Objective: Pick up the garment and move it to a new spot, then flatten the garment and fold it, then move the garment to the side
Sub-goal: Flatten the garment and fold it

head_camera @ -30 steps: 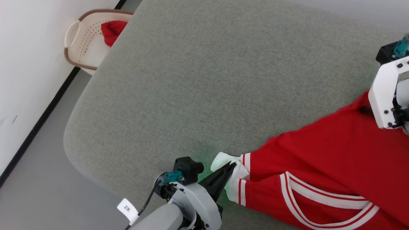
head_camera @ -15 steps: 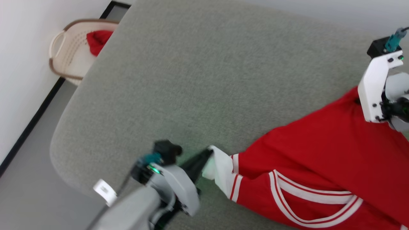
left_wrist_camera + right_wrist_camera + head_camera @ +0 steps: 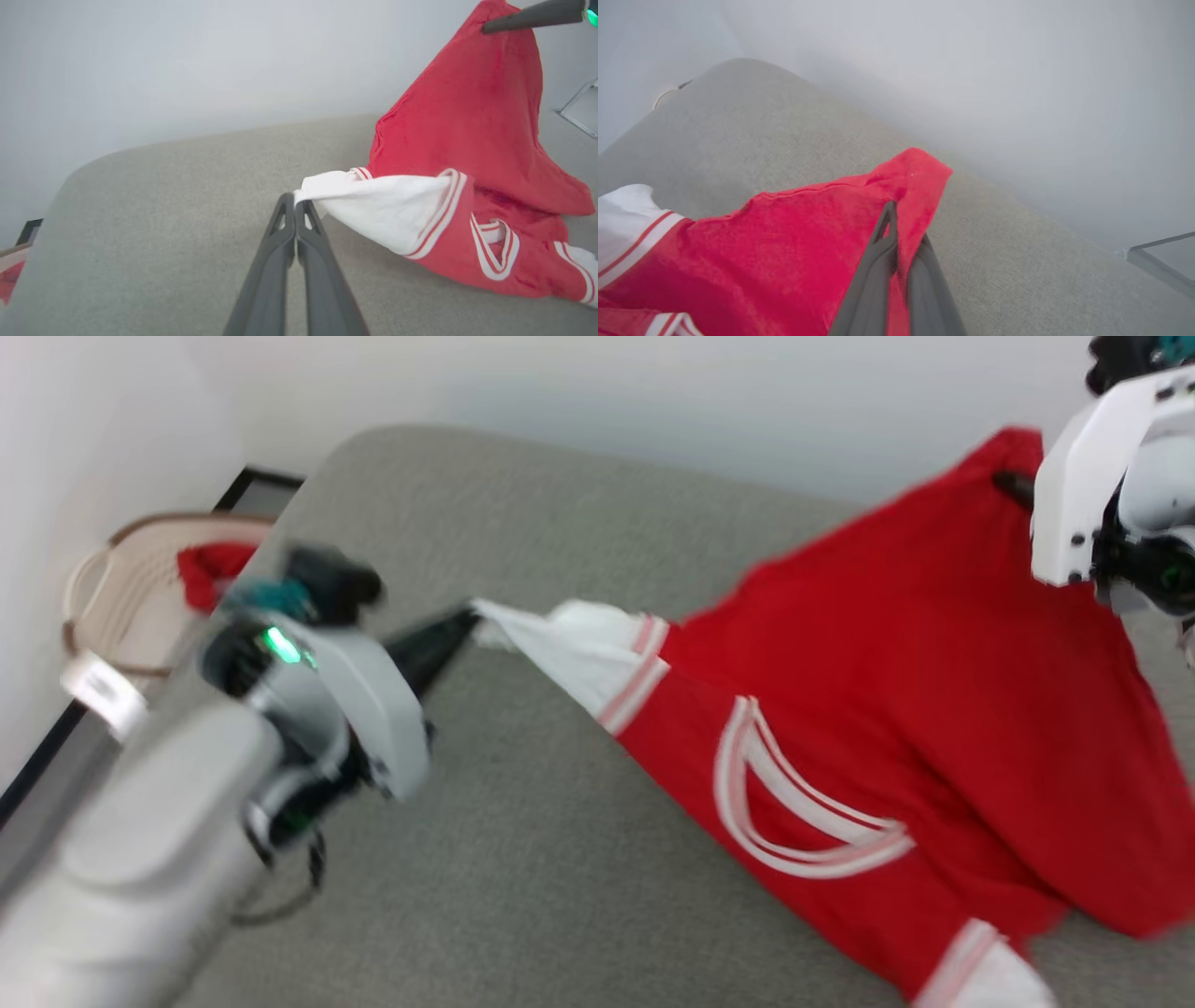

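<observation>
clenching garment (image 3: 934, 644), left tool (image 3: 295, 205) and right tool (image 3: 901, 224), over grey cushion (image 3: 560, 859); white wall (image 3: 653, 401)

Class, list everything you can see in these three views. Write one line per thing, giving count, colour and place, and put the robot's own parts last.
garment: one, red with white sleeves and striped trim, held up at two points, lower part draped on the padded surface.
padded surface: one, grey-green, under the garment.
basket: one, cream with a brown rim, far left beside the padded surface.
cloth: one, red, in the basket.
wall: one, white, behind the padded surface.
left gripper: one, dark fingers, shut on the white sleeve tip.
right gripper: one, dark fingers, shut on a red corner of the garment, held higher.
</observation>
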Robot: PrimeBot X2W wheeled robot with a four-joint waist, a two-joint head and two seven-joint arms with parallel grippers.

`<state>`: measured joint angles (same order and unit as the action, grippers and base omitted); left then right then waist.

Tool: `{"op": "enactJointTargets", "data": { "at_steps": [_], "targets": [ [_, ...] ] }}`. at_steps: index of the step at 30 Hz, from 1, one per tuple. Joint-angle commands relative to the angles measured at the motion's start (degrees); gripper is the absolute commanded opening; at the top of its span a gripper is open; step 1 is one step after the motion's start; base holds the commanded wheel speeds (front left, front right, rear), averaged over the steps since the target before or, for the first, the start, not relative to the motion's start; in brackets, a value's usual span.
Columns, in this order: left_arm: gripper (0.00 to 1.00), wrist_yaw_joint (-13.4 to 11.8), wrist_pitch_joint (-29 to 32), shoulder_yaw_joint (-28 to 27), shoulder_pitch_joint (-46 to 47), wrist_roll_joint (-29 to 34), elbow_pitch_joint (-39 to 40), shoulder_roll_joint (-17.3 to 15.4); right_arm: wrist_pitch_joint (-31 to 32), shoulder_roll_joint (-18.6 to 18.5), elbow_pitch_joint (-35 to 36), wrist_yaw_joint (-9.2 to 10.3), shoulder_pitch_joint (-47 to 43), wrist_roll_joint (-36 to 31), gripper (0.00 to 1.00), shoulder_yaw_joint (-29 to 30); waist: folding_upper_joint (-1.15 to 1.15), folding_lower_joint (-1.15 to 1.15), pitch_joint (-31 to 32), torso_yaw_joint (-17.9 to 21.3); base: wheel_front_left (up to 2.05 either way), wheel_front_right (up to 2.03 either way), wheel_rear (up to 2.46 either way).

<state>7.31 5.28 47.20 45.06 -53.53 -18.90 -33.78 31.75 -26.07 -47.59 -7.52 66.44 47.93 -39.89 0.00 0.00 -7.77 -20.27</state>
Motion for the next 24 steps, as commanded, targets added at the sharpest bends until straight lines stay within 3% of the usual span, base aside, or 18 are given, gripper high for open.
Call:
{"op": "enactJointTargets", "data": {
  "at_steps": [1, 8, 12, 24],
  "targets": [
    [0.00, 0.17, 1.70, -1.14, 2.34, -1.65, 0.13, -1.16, -2.02, 0.65, -0.68, 0.05, 1.28, 0.14, 0.00, 0.74, 0.00, 0.00, 5.03, 4.36, 0.00, 0.00, 0.00],
    [0.00, 0.21, 7.54, -2.00, 13.11, -3.60, -3.43, -3.11, -12.01, 3.36, -3.97, 0.05, 5.33, -2.03, 0.00, 3.94, 0.00, 0.00, 8.33, 7.43, 0.00, 0.00, 0.00],
    [0.00, 0.21, 8.71, -1.92, 19.75, -2.92, -7.93, -2.47, -16.75, 4.93, -5.61, 0.06, 8.12, -3.83, 0.00, 5.14, 0.00, 0.00, 8.77, 9.16, 0.00, 0.00, 0.00],
    [0.00, 0.21, 3.73, 0.83, 39.07, 2.52, -23.33, 0.22, -24.83, 8.17, -9.63, 0.06, 15.52, -6.37, 0.00, 6.47, 0.00, 0.00, 7.86, 13.76, 0.00, 0.00, 0.00]
  ]
}}
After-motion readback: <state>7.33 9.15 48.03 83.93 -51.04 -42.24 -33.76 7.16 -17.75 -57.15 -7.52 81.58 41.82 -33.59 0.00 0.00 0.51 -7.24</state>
